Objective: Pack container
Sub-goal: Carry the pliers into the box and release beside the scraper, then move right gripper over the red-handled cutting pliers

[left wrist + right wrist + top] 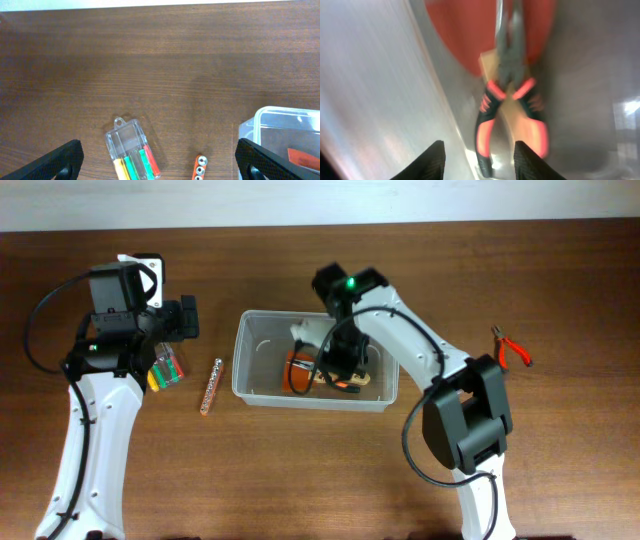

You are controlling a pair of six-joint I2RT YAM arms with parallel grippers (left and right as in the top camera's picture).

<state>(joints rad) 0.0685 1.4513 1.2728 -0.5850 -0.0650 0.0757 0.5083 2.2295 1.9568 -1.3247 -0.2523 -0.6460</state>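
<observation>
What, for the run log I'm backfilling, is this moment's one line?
task: pack container | right gripper: open over pliers inside container | left gripper: open near screwdriver case

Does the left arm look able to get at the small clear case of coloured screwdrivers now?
Probably yes: the left hand is open wide, and the clear plastic screwdriver case lies uncovered on the wooden table close by, apart from the orange bit strip.

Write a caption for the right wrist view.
Blurred close-up: the open right claw hangs over red-handled pliers lying inside the clear container.
</observation>
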